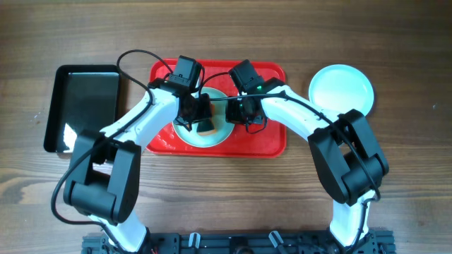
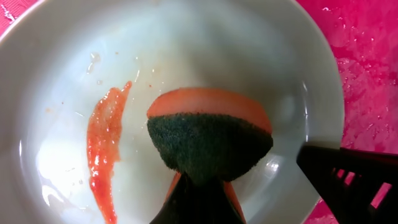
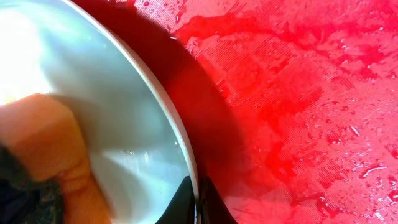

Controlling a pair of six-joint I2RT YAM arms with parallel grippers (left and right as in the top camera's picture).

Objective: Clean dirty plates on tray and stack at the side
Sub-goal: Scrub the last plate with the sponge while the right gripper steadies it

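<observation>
Scrubbing 1 plate.
The left fingers pinch the sponge; sweep it across the smear while the right fingers pinch the rim.

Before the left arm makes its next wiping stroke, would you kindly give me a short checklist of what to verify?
1. Left fingers shut on the orange sponge with the dark green scrub pad: ok.
2. Right fingers pinching the rim of the round pale blue-white plate: ok.
3. Plate resting on the red textured plastic tray: ok.
4. Orange smear wiped off: not ok; it lies beside the sponge, untouched.
5. Sponge pressed flat on the plate: cannot tell.
6. Second pale plate on the wooden table beside the tray, uncovered for stacking: ok.
</observation>
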